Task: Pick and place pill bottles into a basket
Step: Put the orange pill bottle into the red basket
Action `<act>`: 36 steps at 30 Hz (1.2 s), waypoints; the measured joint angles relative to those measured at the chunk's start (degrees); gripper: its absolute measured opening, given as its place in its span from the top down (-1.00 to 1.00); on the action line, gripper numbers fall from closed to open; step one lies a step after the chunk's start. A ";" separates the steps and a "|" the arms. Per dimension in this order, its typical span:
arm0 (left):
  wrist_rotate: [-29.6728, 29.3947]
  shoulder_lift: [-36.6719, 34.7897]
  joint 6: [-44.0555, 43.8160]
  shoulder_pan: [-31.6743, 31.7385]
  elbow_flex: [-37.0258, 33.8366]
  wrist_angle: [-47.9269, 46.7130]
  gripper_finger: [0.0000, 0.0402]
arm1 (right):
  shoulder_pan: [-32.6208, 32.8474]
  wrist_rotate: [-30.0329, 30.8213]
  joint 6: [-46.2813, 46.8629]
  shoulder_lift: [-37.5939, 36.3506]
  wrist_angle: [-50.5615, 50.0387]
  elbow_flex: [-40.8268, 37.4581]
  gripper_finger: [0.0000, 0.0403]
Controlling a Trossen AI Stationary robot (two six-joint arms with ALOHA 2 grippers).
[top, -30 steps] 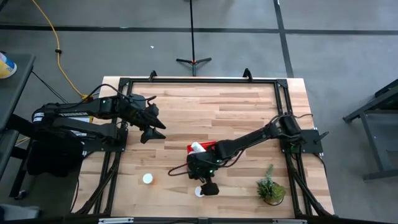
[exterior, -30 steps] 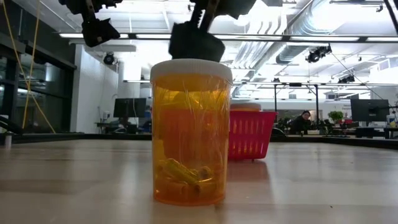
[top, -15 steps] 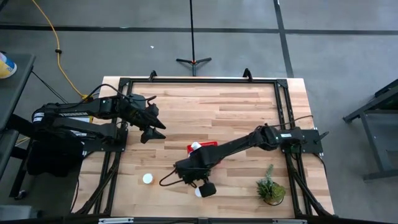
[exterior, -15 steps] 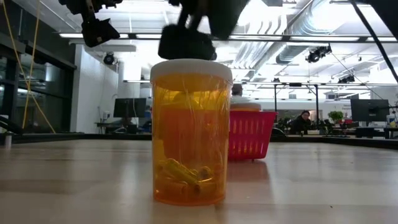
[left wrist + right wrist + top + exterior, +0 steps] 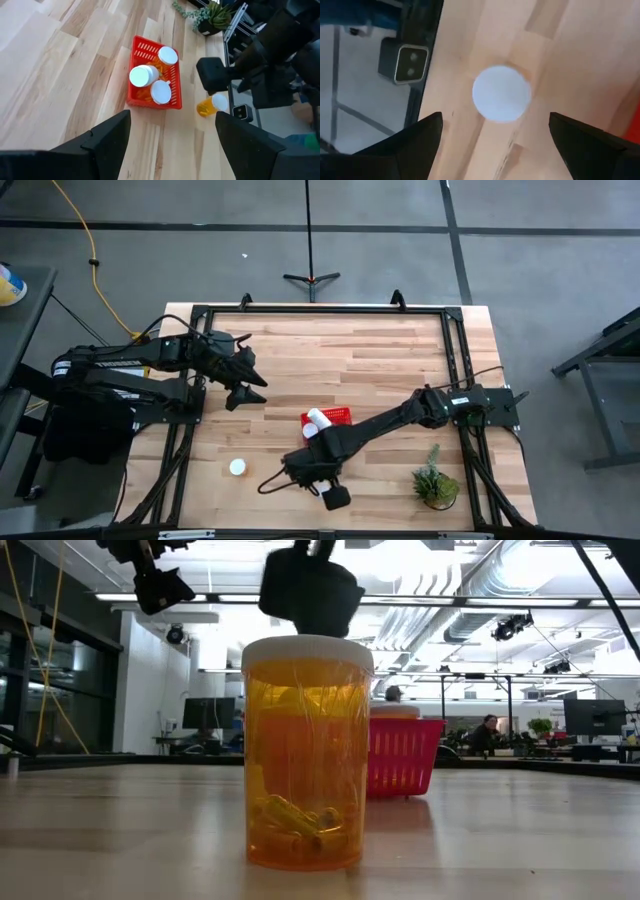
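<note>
Three pill bottles (image 5: 152, 82) already sit in the red basket (image 5: 176, 104). Two wait on the tabletop (image 5: 380, 360): one (image 5: 501, 93) directly under the right end effector (image 5: 495, 135), fingers apart, another (image 5: 237, 467) farther left. The left end effector (image 5: 243, 385) hovers apart, idle.

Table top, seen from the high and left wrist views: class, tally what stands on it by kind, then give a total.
Pill bottles: 5 visible (3 in the basket, 2 standing on the table)
Basket: 1
Potted plant: 1
Total: 7
</note>
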 joint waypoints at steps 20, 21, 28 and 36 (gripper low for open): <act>0.83 0.00 0.55 0.02 0.00 1.13 -0.62 | 1.66 1.06 4.85 1.83 5.37 -0.11 -0.76; 0.85 0.00 0.56 0.00 0.00 1.15 -0.62 | 1.83 1.10 4.82 1.83 5.47 -0.11 -0.77; 1.07 0.00 0.57 0.02 0.00 1.12 -0.62 | 1.97 1.48 6.16 3.60 8.05 -0.13 -0.76; 1.58 0.00 0.16 0.02 0.00 0.70 -0.62 | 1.96 1.99 6.72 5.37 7.88 -0.20 -0.76</act>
